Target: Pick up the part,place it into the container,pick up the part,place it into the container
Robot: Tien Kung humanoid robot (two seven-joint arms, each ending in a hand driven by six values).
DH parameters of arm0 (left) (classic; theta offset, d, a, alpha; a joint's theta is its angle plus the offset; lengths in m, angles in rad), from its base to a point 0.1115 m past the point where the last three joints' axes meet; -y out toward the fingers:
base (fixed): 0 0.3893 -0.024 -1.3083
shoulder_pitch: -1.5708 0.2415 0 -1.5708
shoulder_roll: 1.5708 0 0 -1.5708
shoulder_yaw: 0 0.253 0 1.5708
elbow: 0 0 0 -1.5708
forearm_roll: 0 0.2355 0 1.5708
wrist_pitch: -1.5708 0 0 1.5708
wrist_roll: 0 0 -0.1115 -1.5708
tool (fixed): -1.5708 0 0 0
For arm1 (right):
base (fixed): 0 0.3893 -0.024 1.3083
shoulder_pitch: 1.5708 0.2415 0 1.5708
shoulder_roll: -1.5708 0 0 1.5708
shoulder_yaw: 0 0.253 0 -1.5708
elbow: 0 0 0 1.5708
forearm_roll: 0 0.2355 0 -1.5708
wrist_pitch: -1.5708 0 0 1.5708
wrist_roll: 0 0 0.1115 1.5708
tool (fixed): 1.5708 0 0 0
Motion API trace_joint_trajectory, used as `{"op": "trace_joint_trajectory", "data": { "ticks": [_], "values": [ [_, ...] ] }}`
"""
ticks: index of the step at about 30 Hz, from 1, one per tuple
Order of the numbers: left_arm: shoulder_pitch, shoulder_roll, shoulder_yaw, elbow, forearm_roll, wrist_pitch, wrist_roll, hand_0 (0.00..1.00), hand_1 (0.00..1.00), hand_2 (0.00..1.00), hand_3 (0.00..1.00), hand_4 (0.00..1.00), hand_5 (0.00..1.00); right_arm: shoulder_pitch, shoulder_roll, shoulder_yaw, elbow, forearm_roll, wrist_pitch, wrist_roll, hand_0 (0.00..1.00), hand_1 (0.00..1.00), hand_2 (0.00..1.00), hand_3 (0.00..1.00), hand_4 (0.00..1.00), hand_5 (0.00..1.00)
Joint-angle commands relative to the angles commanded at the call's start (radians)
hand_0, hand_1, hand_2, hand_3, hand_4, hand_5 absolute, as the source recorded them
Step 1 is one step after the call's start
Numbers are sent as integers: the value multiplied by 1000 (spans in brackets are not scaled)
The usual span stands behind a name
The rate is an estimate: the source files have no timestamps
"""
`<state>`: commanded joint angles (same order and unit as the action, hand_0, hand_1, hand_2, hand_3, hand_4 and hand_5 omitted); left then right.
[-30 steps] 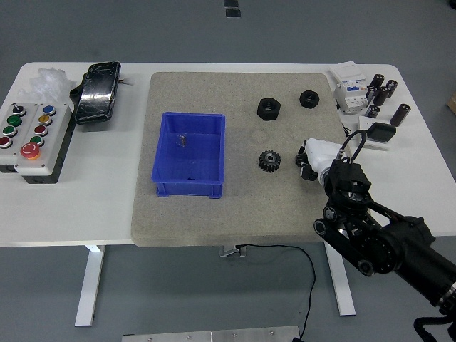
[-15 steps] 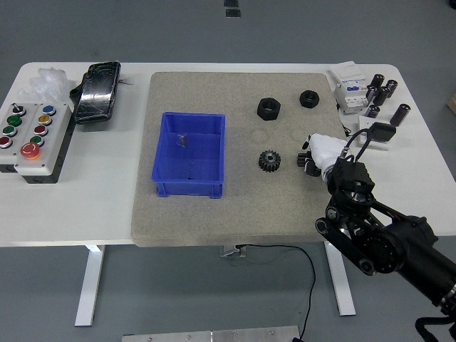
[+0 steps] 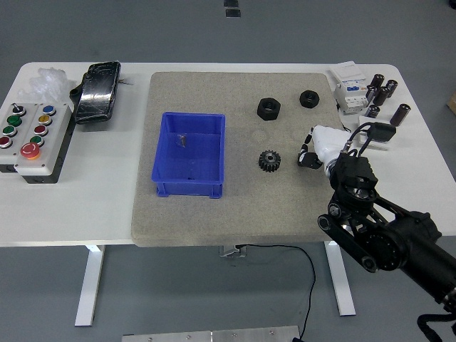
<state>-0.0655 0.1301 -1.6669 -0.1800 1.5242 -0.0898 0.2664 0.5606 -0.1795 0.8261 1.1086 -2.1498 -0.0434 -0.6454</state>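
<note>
Right hand [image 3: 318,147] at mat [image 3: 235,228] right edge, grip unclear, gear [image 3: 269,161] just left, bin [image 3: 190,154] beyond, open mat btwn.

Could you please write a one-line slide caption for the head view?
The right hand hovers beside the gear on the grey mat, the blue container waiting to its left.

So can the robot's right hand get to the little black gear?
Probably yes. The right hand hovers just right of the small black toothed gear, with only bare grey mat between them.
</note>
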Motion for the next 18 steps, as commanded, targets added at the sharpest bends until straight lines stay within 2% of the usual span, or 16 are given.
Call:
{"op": "trace_joint_trajectory", "data": {
  "ticks": [1, 2, 11, 13, 14, 18],
  "values": [
    [-1, 0, -1, 0, 2, 0, 1, 683, 650, 678, 746, 628, 638, 1, 0, -3, 0, 3, 5, 0, 242, 523, 792, 753, 738, 492],
    [-1, 0, -2, 0, 4, 1, 2, 683, 650, 676, 745, 628, 643, 1, 0, -5, 0, 6, 8, 0, 250, 541, 806, 802, 891, 634],
    [-11, -6, 1, 0, 16, 2, 5, 682, 648, 673, 734, 614, 646, 8, -3, -57, -22, 59, 15, 0, 247, 546, 798, 802, 912, 649],
    [-13, -8, 3, 0, 18, 1, 5, 682, 648, 673, 734, 614, 646, 11, -3, -69, -33, 70, 13, 0, 247, 546, 798, 802, 912, 649],
    [-14, -8, 5, 0, 18, 1, 5, 681, 647, 674, 726, 604, 647, 12, -2, -73, -37, 73, 11, 0, 244, 537, 756, 788, 899, 663],
    [-17, -10, 16, 0, 12, 1, 2, 681, 647, 674, 726, 604, 647, 15, -1, -82, -56, 81, -8, 0, 244, 537, 756, 788, 899, 663]
  ]
}}
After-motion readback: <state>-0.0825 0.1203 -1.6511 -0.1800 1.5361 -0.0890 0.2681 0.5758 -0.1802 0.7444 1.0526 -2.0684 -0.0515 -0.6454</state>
